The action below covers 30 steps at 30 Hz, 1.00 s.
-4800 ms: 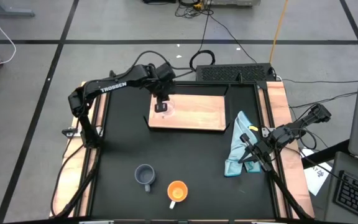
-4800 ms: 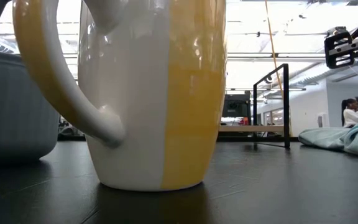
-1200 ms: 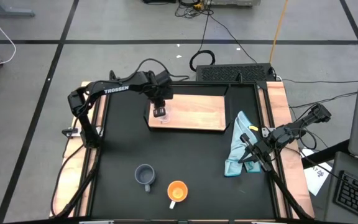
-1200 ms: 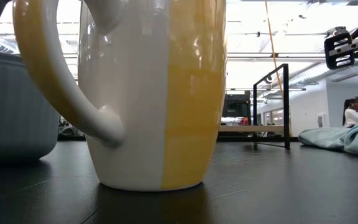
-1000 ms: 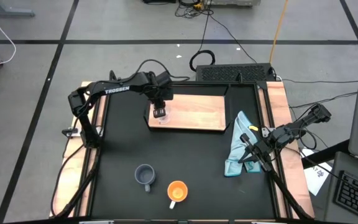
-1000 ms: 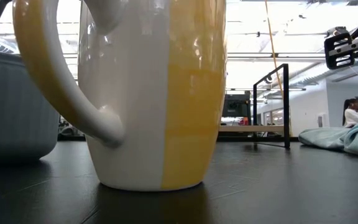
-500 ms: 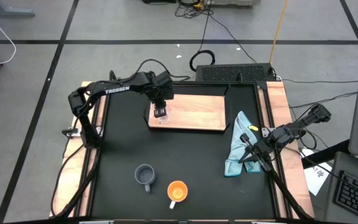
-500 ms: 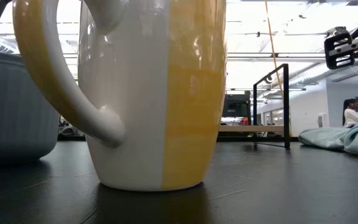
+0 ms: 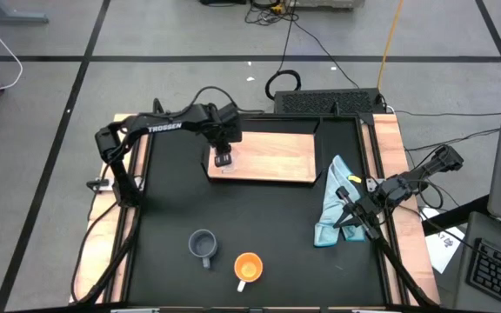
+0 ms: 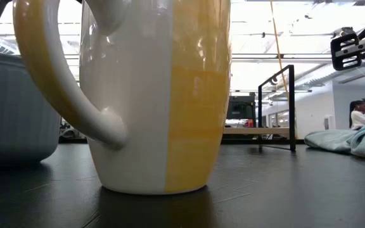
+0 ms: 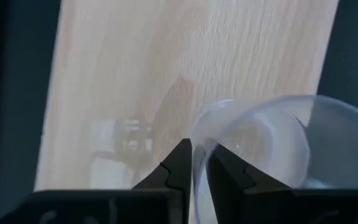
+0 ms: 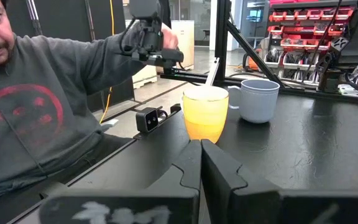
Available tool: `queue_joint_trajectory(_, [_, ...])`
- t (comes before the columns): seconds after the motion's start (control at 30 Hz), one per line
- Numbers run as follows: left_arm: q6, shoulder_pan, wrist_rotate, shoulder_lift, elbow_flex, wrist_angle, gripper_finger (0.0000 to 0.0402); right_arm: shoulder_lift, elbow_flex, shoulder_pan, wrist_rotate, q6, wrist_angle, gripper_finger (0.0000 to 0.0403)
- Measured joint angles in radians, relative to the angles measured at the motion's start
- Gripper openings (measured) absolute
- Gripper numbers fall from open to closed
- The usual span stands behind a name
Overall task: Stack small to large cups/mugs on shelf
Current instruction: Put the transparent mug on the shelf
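Now our left gripper pinches the rim of the clear glass cup, its two dark fingers nearly closed with the thin glass wall between them, low over the light-wood shelf. From overhead the left gripper sits at the board's left end, a shade nearer its left edge than a second ago, and close to where it hung some seconds back. We judge the smallest cup is being set down there; whether its base already touches the wood we cannot tell.

Outward from the board, the blue-grey mug and the orange mug stand just beside each other near the table's front edge, well apart from the shelf and unmoved. Both still wait to be carried over.

Our right gripper rests at the table's right side with its fingers pressed together on nothing, beside the light-blue cloth; from overhead the right gripper has not shifted. A person in a grey sweatshirt sits beyond the table.
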Motion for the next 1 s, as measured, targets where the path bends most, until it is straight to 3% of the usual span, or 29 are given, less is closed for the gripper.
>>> queue_joint_trajectory(0.23, [0.013, 0.003, 0.0, -0.001, -0.06, 0.055, 0.0047, 0.0, 0.0, 0.0, 0.0, 0.0, 0.001, 0.0])
queue_joint_trajectory(1.0, [-0.006, -0.001, 0.0, -0.001, -0.004, 0.008, 0.0047, 0.0, 0.0, 0.0, 0.0, -0.011, 0.006, 0.0])
